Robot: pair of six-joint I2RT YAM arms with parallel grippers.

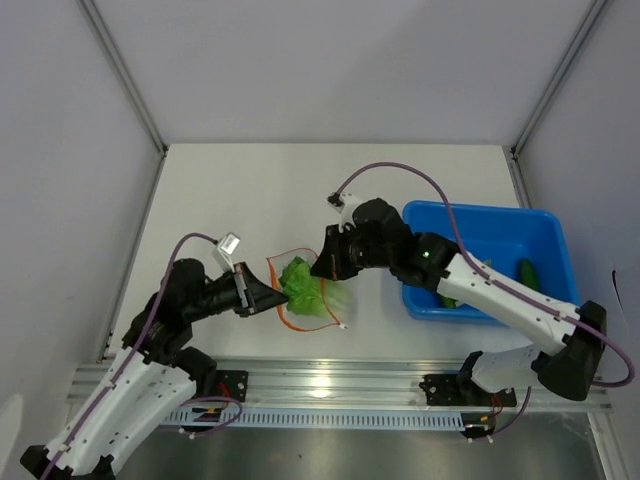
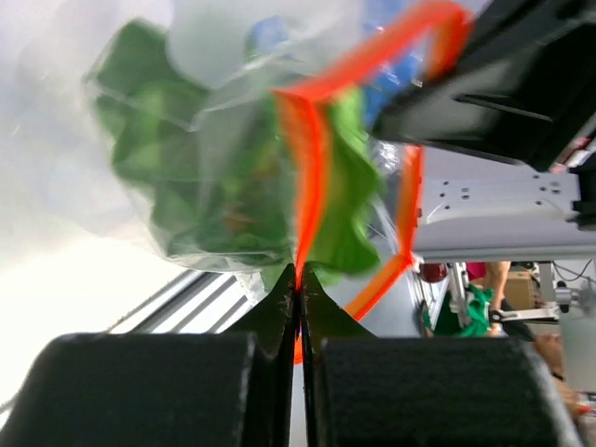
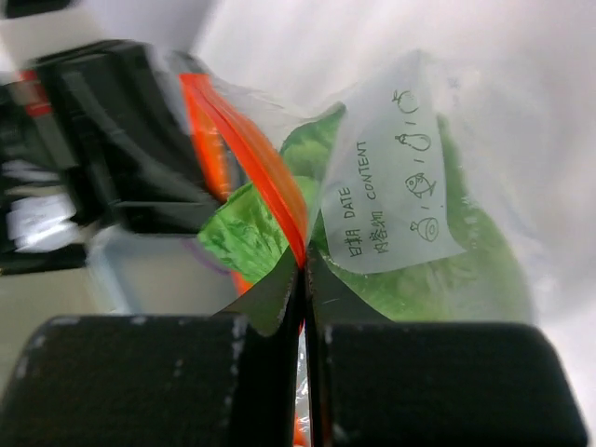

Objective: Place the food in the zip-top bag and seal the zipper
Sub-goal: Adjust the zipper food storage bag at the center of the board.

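Most food (image 2: pixel 209 191) looks blurred, seemingly inside zip-top bag (image 2: pixel 308 158).

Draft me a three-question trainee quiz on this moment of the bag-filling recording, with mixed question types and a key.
1. True or false: the left gripper and the right gripper are both shut on the zipper.
2. Pick one. The leafy food is: A. inside the zip-top bag; B. lying outside it; C. not in view.
3. Short answer: what lies in the blue bin?

Key:
1. True.
2. A.
3. Dark green pieces of food, not yet bagged.
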